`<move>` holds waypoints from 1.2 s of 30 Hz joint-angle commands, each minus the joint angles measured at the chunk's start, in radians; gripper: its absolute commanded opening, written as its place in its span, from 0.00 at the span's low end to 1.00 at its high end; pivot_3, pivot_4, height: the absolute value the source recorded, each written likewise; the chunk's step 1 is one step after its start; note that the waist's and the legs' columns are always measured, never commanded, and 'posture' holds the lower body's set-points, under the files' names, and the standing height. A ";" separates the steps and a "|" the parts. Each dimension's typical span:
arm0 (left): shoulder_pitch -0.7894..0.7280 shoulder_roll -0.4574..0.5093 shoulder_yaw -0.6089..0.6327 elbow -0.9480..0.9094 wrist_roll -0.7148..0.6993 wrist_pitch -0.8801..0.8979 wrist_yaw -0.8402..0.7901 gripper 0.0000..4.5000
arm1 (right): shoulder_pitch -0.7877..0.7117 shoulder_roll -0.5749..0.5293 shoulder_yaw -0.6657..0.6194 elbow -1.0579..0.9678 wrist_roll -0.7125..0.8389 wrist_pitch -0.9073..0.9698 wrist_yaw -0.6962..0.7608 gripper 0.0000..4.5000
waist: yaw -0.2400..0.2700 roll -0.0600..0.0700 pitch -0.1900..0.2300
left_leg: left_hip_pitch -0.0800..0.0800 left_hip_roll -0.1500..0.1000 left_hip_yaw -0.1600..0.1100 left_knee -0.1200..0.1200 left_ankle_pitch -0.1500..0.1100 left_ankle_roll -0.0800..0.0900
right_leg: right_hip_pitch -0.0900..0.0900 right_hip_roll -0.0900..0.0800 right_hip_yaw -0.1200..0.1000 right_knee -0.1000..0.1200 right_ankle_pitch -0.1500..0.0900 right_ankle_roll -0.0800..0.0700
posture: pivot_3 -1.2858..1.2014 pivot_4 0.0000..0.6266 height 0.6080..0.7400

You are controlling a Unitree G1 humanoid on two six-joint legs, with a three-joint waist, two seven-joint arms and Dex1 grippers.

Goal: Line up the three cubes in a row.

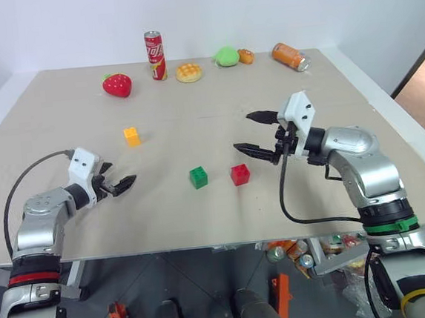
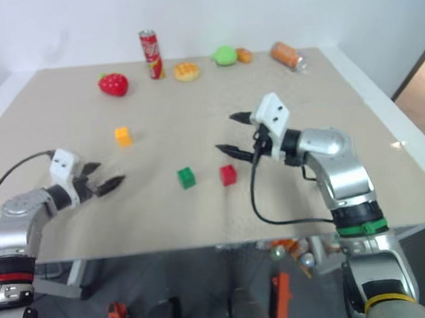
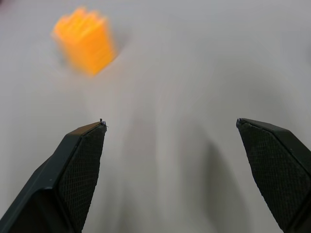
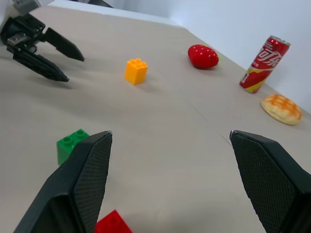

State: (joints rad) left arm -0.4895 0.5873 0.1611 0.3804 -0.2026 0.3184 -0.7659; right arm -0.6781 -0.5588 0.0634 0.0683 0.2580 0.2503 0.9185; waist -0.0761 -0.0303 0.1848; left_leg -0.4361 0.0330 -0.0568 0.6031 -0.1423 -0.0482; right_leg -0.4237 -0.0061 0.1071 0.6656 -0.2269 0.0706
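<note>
Three cubes lie on the beige table. The yellow-orange cube (image 1: 131, 136) sits alone toward the left. The green cube (image 1: 198, 177) and the red cube (image 1: 240, 174) sit close side by side near the middle front. My left gripper (image 1: 119, 176) is open and empty, low over the table, in front of the yellow-orange cube and to the left of the green one. Open and empty too, my right gripper (image 1: 241, 132) hovers just behind the red cube. In the right wrist view the green cube (image 4: 72, 144) and red cube (image 4: 112, 224) lie near the left finger.
Along the far edge stand a strawberry toy (image 1: 117, 85), an upright red can (image 1: 156, 55), a bread toy (image 1: 188, 72), a green toy (image 1: 226, 56) and an orange can (image 1: 291, 56) lying on its side. The table's front edge (image 1: 205, 245) runs just below the grippers.
</note>
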 commanded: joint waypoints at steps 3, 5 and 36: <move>-0.103 -0.034 -0.006 0.050 0.015 0.047 0.100 0.99 | -0.010 0.006 -0.008 -0.034 0.002 -0.021 0.002 0.90 | 0.007 0.000 0.000 | -0.001 0.000 -0.001 0.000 0.000 -0.001 | 0.000 0.000 0.000 0.000 0.000 0.001 | 0.52 0.24 1.00; -0.148 -0.052 -0.017 0.092 0.028 0.052 0.135 0.99 | -0.004 0.006 -0.010 -0.043 0.010 -0.019 0.006 0.90 | 0.007 0.000 0.000 | -0.001 -0.001 0.000 0.000 0.001 -0.001 | 0.000 0.000 0.000 0.000 0.001 0.001 | 0.52 0.24 1.00; -0.436 -0.291 -0.029 0.345 0.110 0.081 0.604 0.99 | 0.035 -0.010 -0.040 -0.065 0.044 -0.013 0.021 0.90 | 0.002 0.000 0.000 | -0.001 -0.002 -0.001 0.000 0.003 -0.005 | 0.000 -0.001 0.000 -0.001 0.002 0.004 | 0.52 0.24 1.00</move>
State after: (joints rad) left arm -0.8837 0.2830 0.1236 0.7114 -0.1068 0.4356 -0.1810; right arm -0.6245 -0.5661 0.0424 0.0170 0.2916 0.2522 0.9369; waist -0.0746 -0.0308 0.1848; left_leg -0.4369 0.0310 -0.0580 0.6029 -0.1393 -0.0536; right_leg -0.4235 -0.0070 0.1073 0.6649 -0.2244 0.0746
